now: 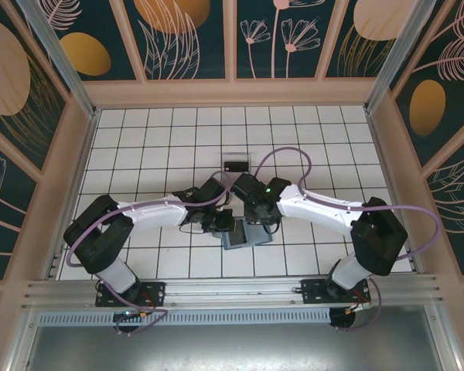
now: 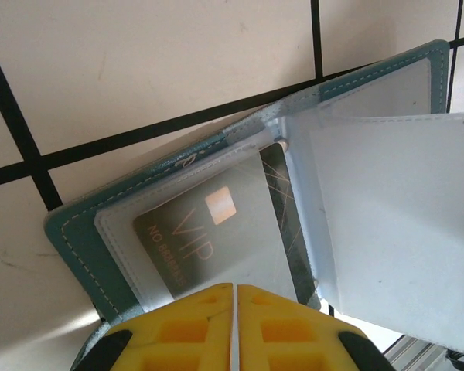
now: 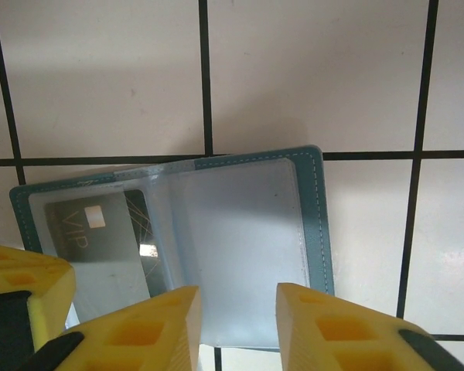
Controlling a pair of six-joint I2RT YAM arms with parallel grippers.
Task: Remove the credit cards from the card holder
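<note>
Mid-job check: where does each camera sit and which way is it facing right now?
Top external: above and behind the bases, looking down on the tiled table; both arms show, meeting over the card holder.
Left wrist: on the left arm, looking down past the shut left gripper at the holder's black card.
Right wrist: on the right arm, looking down past the open right gripper.
Both wrist views share the open holder and that card.
</note>
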